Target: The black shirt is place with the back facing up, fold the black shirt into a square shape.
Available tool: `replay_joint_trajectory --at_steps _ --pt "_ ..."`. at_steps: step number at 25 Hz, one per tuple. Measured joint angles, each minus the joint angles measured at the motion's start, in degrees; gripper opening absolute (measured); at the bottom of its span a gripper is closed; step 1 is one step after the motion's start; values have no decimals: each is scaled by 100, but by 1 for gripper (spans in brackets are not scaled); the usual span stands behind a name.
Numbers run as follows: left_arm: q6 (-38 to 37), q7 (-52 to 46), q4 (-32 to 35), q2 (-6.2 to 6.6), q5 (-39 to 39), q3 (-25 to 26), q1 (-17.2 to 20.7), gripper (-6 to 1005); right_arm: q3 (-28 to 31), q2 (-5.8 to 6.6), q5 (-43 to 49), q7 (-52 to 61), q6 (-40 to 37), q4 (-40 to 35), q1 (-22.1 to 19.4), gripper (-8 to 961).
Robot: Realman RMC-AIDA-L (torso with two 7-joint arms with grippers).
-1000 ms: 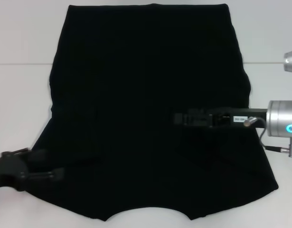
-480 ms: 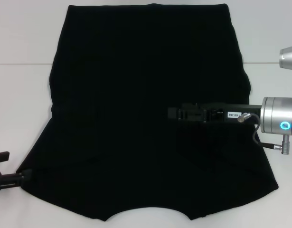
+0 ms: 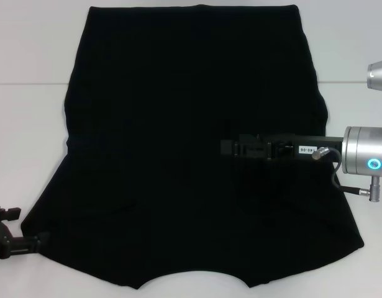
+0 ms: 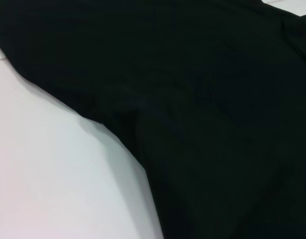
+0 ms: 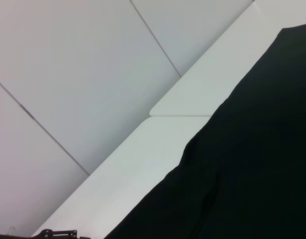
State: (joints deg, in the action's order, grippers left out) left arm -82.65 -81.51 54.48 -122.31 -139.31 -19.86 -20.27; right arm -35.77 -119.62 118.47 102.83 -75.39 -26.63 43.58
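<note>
The left gripper (image 3: 20, 239) has been drawn back, open and empty, off the black shirt's (image 3: 178, 124) near-left corner; the right gripper (image 3: 231, 149) is held over it, finger state indiscernible, so folding is pending.

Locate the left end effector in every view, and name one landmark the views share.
Head view: left end effector at the lower left, by the black shirt's near-left corner.
Left wrist view: not in it.
Right wrist view: dark piece at the bottom edge, probably it.
Shared landmark: the shirt's edge on the white table.
</note>
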Motion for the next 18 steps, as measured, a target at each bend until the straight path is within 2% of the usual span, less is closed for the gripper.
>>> replay_joint_trajectory --at_steps 18 --pt "-64 -27 -20 -24 -32 -277 3 935 0 0 -17 0 -24 -4 -12 827"
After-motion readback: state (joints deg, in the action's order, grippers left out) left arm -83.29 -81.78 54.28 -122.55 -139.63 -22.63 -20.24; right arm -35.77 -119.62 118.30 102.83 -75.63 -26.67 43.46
